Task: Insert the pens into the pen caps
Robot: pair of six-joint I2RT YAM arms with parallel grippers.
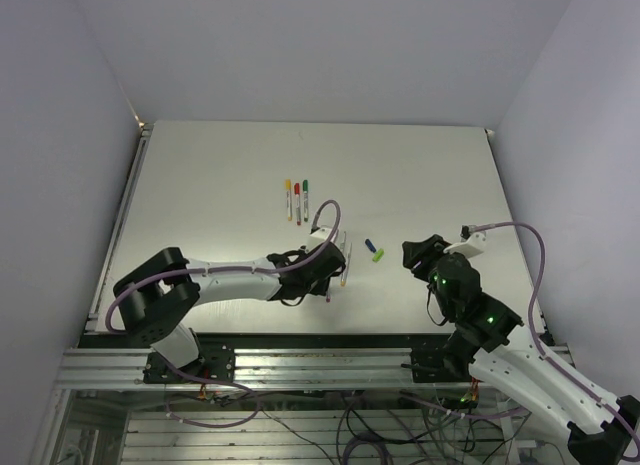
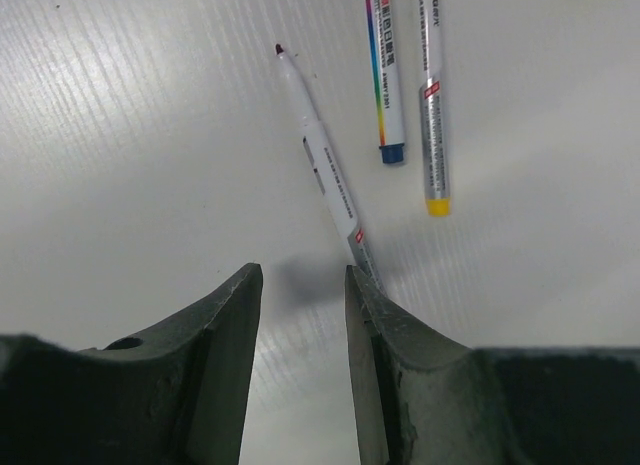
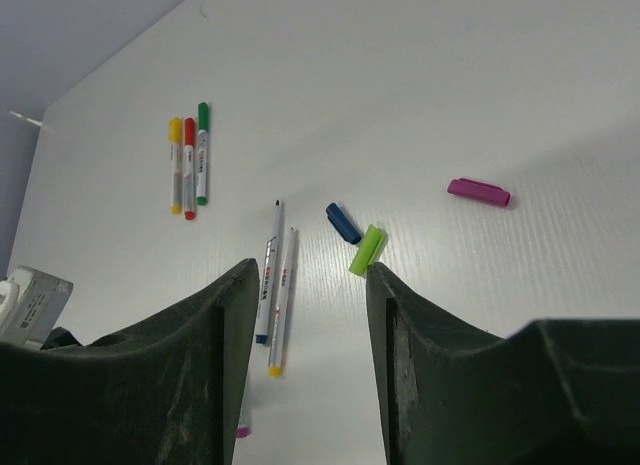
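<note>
The white table carries all the items. The left arm reaches across its near middle, and the right arm stands at the near right. The left gripper hangs low over the table with its jaws moderately parted and only bare surface between them; it holds nothing. An uncapped pen lies at a slant just beyond it, dark tip pointing away. The pen's near end meets the tip of one finger on its outer side; contact cannot be confirmed. Just right of that pen lie a blue-ended pen and a yellow-ended pen, side by side, apart from the fingers. The right gripper is raised above the table with its jaws partly open and nothing between them, well apart from every pen. Three capped pens, yellow, red and green, lie close together in a row at the far middle of the table. The blue cap and light green cap lie almost touching between the two grippers, just right of the loose pens. The magenta cap lies alone, further right.
</note>
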